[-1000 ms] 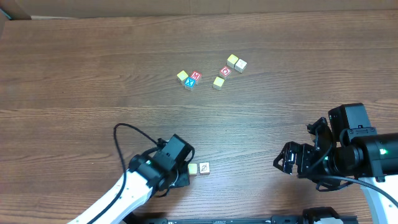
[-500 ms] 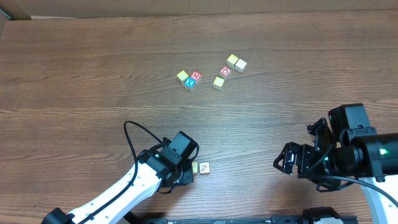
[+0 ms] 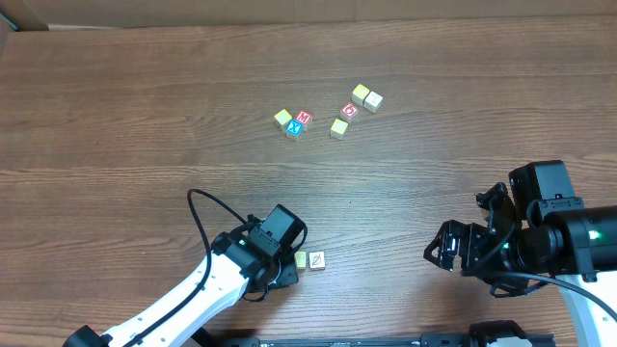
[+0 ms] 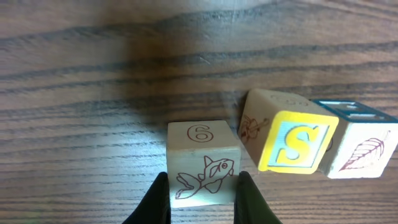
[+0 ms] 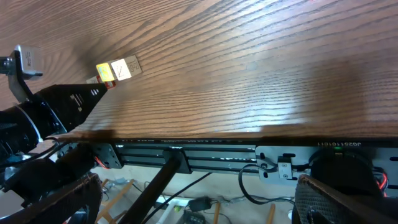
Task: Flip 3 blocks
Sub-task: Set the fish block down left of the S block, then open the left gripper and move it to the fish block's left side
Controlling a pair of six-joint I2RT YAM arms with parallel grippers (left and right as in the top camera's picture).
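Note:
Three pale wooden blocks sit near the table's front edge. In the left wrist view my left gripper [image 4: 203, 198] is shut on the block with a fish drawing and a "6" [image 4: 202, 163], which rests on the wood. Right of it leans a block with a yellow-framed "S" [image 4: 292, 140], tilted, touching a block with a leaf drawing [image 4: 360, 149]. From overhead, two blocks [image 3: 300, 260] [image 3: 317, 260] show beside my left gripper [image 3: 287, 272]; the held one is hidden under the wrist. My right gripper [image 3: 439, 251] stands open at the front right, empty.
Several other cubes lie at the back middle, among them a red "M" cube [image 3: 304, 118], a blue "X" cube [image 3: 295, 127] and a red "O" cube [image 3: 350, 110]. The table's front edge and a metal rail [image 5: 186, 149] show in the right wrist view.
My left arm has shifted a little to the right, toward the two blocks, its gripper staying shut. The right arm has not moved.

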